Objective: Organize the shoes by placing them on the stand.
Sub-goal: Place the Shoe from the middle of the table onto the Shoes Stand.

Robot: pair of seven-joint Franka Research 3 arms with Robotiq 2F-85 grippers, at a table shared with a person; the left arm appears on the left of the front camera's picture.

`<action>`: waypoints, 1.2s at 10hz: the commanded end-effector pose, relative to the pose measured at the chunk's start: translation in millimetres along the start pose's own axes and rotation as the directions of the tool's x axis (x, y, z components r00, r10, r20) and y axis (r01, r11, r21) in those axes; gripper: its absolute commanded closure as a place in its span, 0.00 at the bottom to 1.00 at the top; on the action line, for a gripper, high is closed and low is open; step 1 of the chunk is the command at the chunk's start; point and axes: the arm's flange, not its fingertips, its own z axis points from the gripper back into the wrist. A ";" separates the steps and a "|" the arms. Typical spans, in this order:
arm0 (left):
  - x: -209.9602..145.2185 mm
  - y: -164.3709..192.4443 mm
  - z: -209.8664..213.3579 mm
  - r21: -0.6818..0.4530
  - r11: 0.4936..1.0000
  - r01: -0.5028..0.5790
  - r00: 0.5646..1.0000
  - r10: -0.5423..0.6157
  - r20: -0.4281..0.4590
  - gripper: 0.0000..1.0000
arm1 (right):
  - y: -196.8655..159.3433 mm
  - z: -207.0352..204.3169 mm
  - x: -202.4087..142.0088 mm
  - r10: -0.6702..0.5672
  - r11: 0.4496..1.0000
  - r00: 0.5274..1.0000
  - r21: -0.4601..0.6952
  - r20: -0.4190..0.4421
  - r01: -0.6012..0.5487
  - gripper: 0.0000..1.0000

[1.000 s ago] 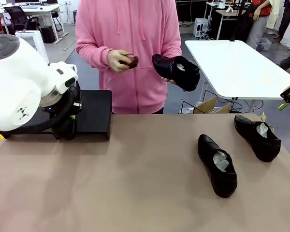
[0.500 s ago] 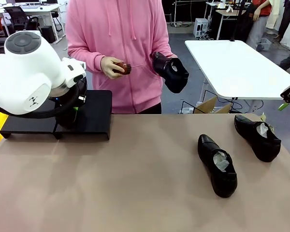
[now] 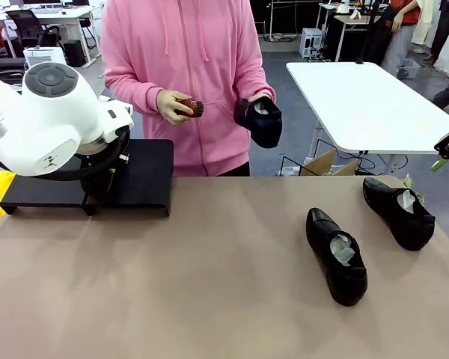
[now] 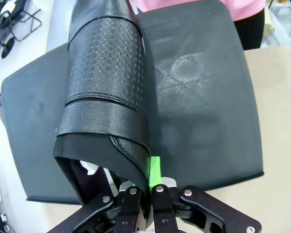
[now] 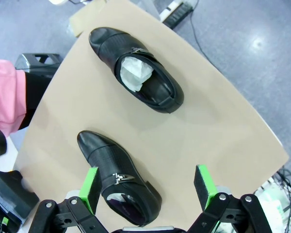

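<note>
Left claw (image 4: 148,180) clamped on heel rim of held shoe (image 4: 106,97), toe pointing out over stand (image 3: 146,179) at table's (image 3: 209,292) far left; contact with stand unclear. Right claw (image 5: 147,188) jaws wide apart, above near shoe (image 3: 337,256) on table's right side. Second shoe (image 3: 399,212) lay farther right. Person beyond far edge held fourth shoe (image 3: 259,120) in one hand, brush (image 3: 192,107) in other.

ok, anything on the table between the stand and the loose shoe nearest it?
No. The front view shows bare tabletop from the stand across to that shoe.
</note>
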 end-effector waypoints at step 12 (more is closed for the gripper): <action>-21.3 15.9 45.0 -0.073 0.979 -0.191 0.981 0.192 0.003 0.34 | -1.9 0.3 1.1 0.015 1.000 1.000 0.006 0.002 -0.015 0.00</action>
